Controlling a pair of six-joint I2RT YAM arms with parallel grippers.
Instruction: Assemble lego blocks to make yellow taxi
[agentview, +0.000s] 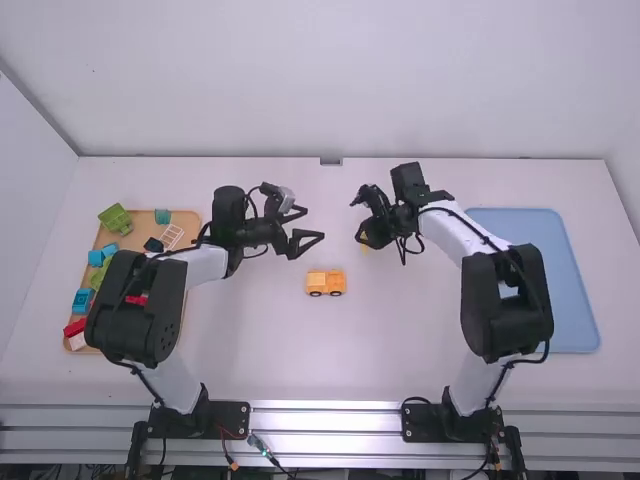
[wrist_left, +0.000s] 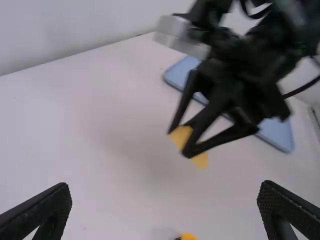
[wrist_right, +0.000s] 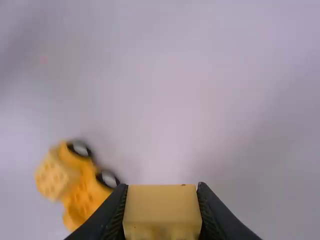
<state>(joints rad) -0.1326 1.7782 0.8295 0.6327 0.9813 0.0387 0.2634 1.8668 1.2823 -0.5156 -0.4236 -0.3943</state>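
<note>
The yellow taxi body (agentview: 326, 283) stands on its dark wheels near the table's middle; in the right wrist view the taxi body (wrist_right: 80, 185) lies left of the fingers. My right gripper (agentview: 362, 236), above the table beyond and to the right of it, is shut on a yellow block (wrist_right: 161, 210); in the right wrist view this gripper (wrist_right: 161, 212) has a finger on each side. My left gripper (agentview: 314, 225) is open, with nothing between its fingers, beyond the taxi body; the left wrist view has this gripper (wrist_left: 165, 210) spread wide and the yellow block (wrist_left: 181, 136) farther off.
At the far left an orange tray (agentview: 187, 222) holds several green, blue and red pieces and a white frame. A blue tray (agentview: 545, 270) lies on the right, partly behind the right arm. A wall (agentview: 300, 80) rises behind the table.
</note>
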